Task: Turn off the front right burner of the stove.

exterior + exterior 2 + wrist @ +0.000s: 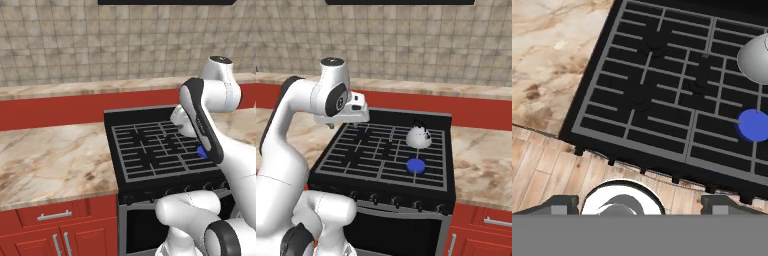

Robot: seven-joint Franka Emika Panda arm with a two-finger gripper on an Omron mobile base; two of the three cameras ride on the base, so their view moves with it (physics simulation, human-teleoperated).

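Note:
The black stove (131,176) stands between two marble counters, its grid grates on top (371,155) (662,100). The front right burner (415,165) shows a bright blue oval glow, also seen in the hand view (753,125) and half hidden behind my arm in the left base view (201,151). A row of small dark knobs (396,201) (643,171) runs along the stove's front edge. My gripper (343,121) hangs high in front of the stove's front edge, well away from the knobs. Its fingertips (641,205) stand wide apart, open, with nothing between them.
A silver kettle (419,136) (757,60) sits on the back right burner, just behind the blue glow. Marble counter (50,160) lies left of the stove and more counter (481,170) right of it. Red cabinets (60,230) are below, a tiled wall behind.

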